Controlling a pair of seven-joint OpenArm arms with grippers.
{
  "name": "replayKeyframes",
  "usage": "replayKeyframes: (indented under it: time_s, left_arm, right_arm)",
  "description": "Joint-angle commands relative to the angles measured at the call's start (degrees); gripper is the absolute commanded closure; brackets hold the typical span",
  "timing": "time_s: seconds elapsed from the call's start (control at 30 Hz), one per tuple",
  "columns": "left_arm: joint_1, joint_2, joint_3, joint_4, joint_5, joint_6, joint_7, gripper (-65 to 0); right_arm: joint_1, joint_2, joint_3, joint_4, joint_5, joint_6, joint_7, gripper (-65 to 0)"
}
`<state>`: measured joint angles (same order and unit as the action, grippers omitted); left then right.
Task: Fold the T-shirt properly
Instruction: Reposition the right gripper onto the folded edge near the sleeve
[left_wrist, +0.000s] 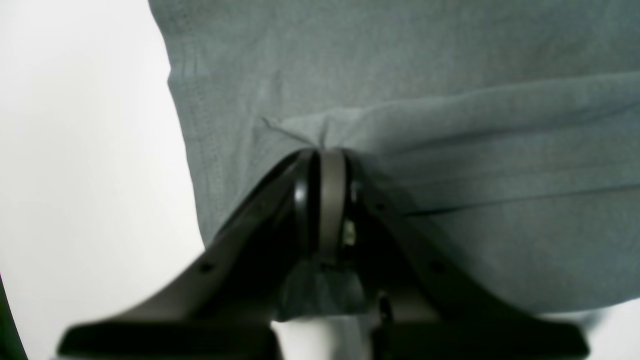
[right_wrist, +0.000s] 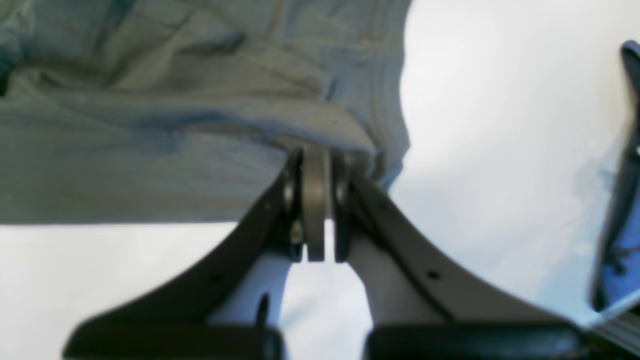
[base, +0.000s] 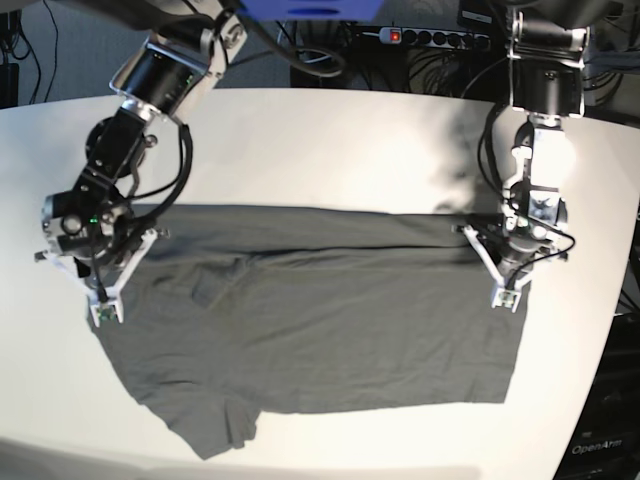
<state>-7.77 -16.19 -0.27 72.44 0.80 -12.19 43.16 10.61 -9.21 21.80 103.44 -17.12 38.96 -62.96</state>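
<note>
Dark olive-grey T-shirt (base: 320, 330) spread flat, far edge folded over

T-shirt (base: 330, 330) plain olive-grey; table (base: 330, 150) white.

A robotics lab. Two robot arms work over a white table (base: 320, 130). A power strip (base: 430, 38) and tangled cables (base: 400, 60) line the back.

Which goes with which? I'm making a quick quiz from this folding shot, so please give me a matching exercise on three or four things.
Things:
1. T-shirt
2. left gripper
3. right gripper
4. power strip

Descriptions:
A. shut on cloth at the base view's right
B. behind the table, red switch
C. spread on the white table, far edge folded over
D. above the cloth at the base view's left

Pairs: 1-C, 2-A, 3-D, 4-B
</note>
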Motion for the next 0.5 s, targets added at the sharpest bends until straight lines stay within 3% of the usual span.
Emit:
replayKeyframes:
  time_s: [0.0,0.47]
  left_arm:
    - [0.9,0.4,0.3,-0.8,-1.5,-1.7,4.5,-2.3]
    - [0.9,0.4,0.2,-0.8,-1.5,-1.5,4.5,-2.3]
  right_arm:
    - [0.4,0.4,-0.4,0.8,1.6,0.1,0.2,-1.3]
    - [-2.4,4.9,-5.1,-14.7,4.1,0.0,16.8,-1.2]
